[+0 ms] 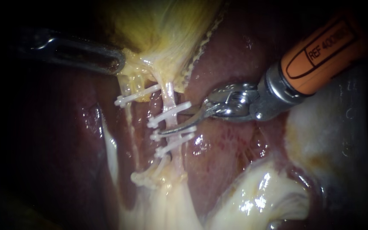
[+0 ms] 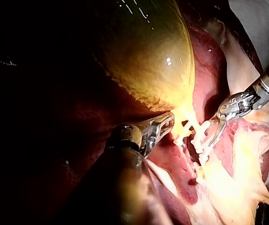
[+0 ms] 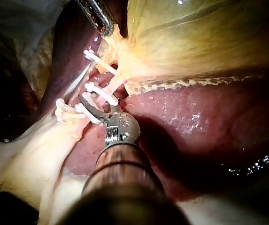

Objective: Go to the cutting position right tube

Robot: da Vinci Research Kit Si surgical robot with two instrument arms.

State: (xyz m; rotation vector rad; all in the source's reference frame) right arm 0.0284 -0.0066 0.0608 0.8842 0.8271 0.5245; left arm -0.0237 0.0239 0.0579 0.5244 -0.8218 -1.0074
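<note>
— Right tube (image 1: 168,93): where does it lie?
— It runs from the gallbladder (image 1: 167,34) down over the liver (image 1: 226,140), just beside the left tube (image 1: 128,115). Three white clips (image 1: 169,113) sit across it.
— Which step is in hand?
— The approach, and I judge it nearly done. The right instrument (image 1: 174,122) has its claw spread, one blade on each side of the tube. It sits in the gap between the clip nearest the gallbladder and the next one. Whether either blade touches the tube, I cannot tell.
— And the left instrument (image 1: 118,64)?
— Its claw pinches the gallbladder's lower end, which, I judge, holds the right tube taut.
— What does the next move call for?
— Only a small settling: the tube deep in the claw, blades square across it and clear of both clips. That way clips are left on either side of the cut.
— Any containers?
— None shows in any view.
</note>
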